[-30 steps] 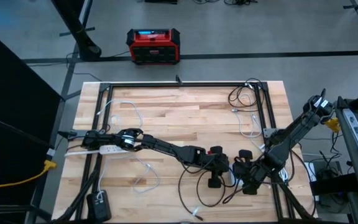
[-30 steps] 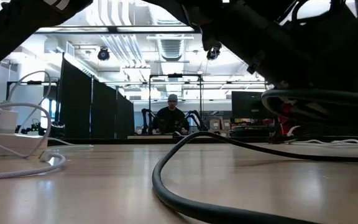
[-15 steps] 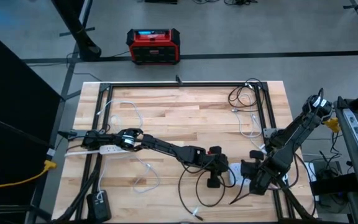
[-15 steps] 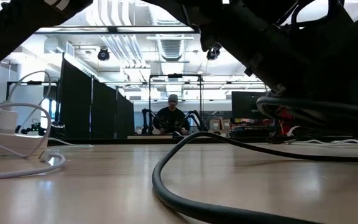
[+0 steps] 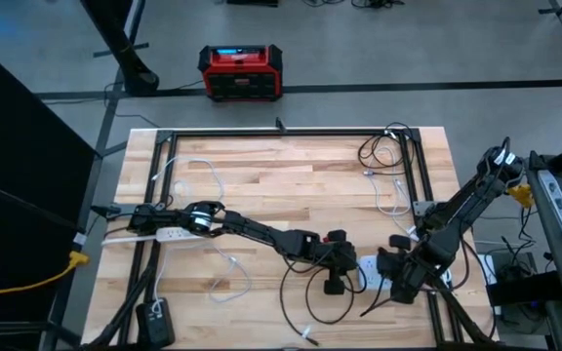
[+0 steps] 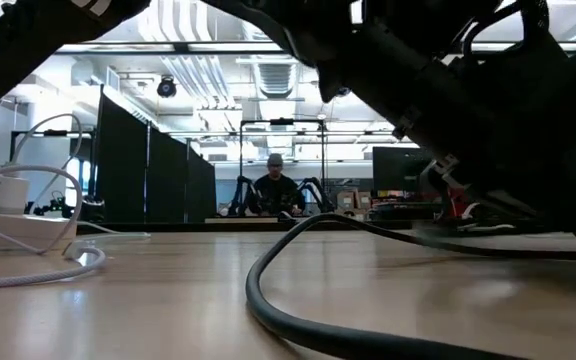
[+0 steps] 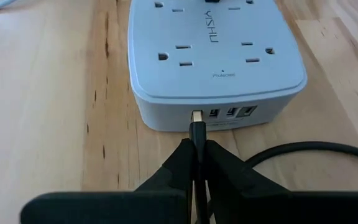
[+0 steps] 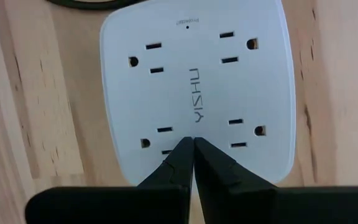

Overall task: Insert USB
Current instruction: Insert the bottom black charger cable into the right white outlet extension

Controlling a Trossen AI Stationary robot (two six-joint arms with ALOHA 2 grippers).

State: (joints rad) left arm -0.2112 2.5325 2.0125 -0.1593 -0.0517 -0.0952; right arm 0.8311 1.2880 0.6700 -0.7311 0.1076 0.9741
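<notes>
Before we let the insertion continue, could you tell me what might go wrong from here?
The USB plug in the left hand sits at the leftmost port's edge; slightly off, it may jam or push the power strip away. The right hand, shut, only presses on the strip's top and could slip.

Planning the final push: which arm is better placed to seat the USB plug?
Left. Its end effector grips the USB plug right at the power strip ports. The right end effector is shut, resting on the strip's top.
</notes>
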